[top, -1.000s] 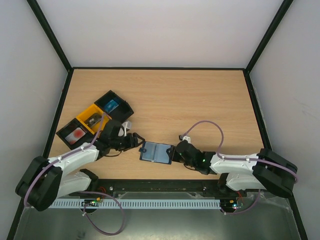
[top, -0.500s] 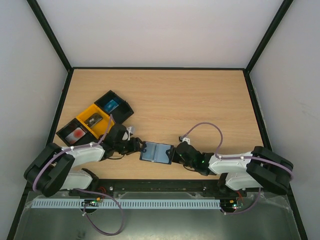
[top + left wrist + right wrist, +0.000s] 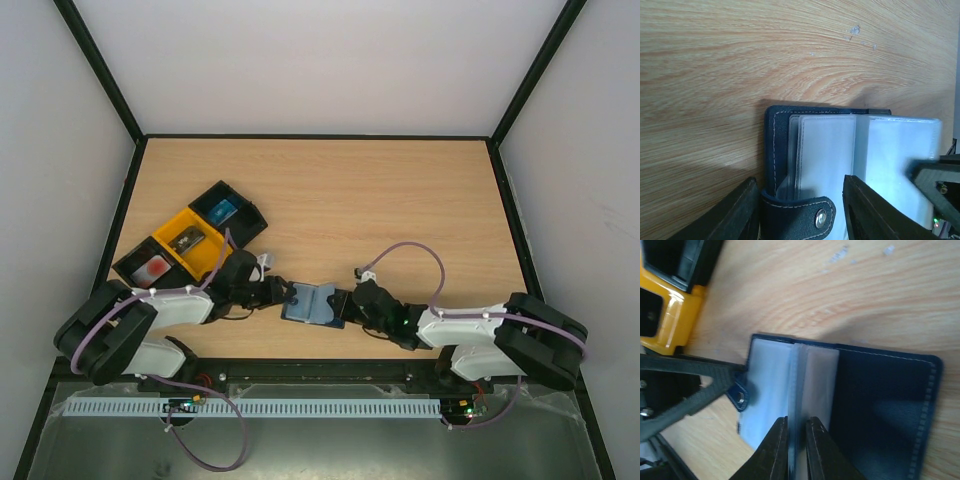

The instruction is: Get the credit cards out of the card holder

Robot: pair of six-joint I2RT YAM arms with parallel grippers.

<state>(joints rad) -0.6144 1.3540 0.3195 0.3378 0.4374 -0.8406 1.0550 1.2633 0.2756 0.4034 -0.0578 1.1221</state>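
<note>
so my left gripper [image 3: 800, 186] has its jaws spread wide either side of the snap tab [image 3: 805, 214] on the navy-blue stitched folding card holder [image 3: 312, 303], lying open on the light wooden table [image 3: 400, 200] between my arms. Right gripper [image 3: 795, 422] is pinched narrow on its clear plastic sleeve [image 3: 796, 390].

Robot test cell in a lab, plain white walls [image 3: 330, 60], black frame posts [image 3: 100, 70]; wooden counter [image 3: 380, 200], arms bolted at the frame's bottom edge

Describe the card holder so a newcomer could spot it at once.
On the wooden table, look near the front edge, between the left gripper and right gripper. The card holder lies open: a flat navy wallet with pale clear sleeves, unlike the black and yellow trays to its left.
</note>
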